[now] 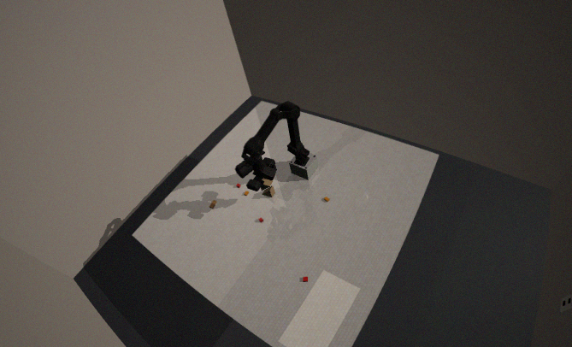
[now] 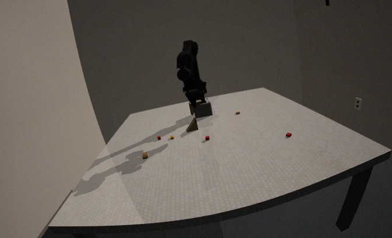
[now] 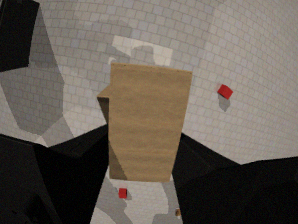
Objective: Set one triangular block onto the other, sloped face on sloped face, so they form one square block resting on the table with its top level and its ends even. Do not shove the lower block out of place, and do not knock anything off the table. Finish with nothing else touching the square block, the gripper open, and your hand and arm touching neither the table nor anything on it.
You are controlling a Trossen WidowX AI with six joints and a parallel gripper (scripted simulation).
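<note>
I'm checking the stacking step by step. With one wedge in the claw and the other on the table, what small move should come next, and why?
Probably ease the claw slowly down. It is shut on a wooden wedge that hangs just above the other wedge, which stands on the table. The slopes are not yet together, and a gentle descent should avoid shoving the lower one.
</note>
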